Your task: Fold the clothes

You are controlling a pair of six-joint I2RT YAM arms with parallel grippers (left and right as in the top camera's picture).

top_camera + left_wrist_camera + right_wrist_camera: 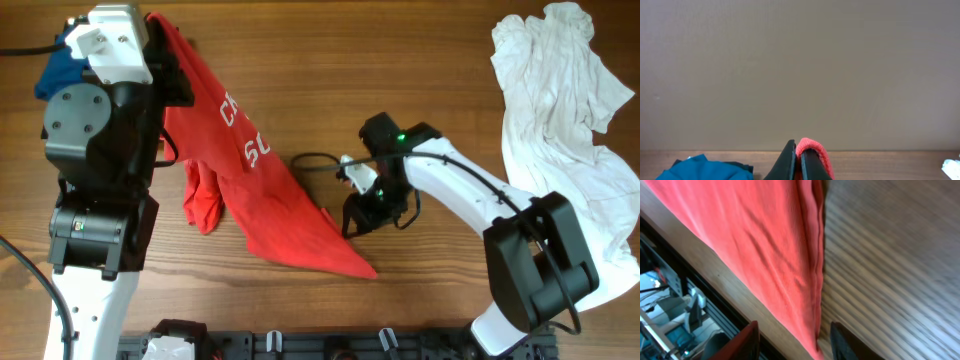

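Left claw (798, 152) pinches the soft, limp red shirt (270, 190); right claw (792, 339) gapes empty astride its near corner, probably the best hold.

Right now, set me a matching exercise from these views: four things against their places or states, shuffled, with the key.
Things:
1. red shirt
2. white clothes
3. blue garment
4. right gripper

Places or states:
A. open, at the shirt's edge
B. heaped at the far right
C. pinched in the left gripper
D. bunched at the far left

Pairs: 1-C, 2-B, 3-D, 4-A
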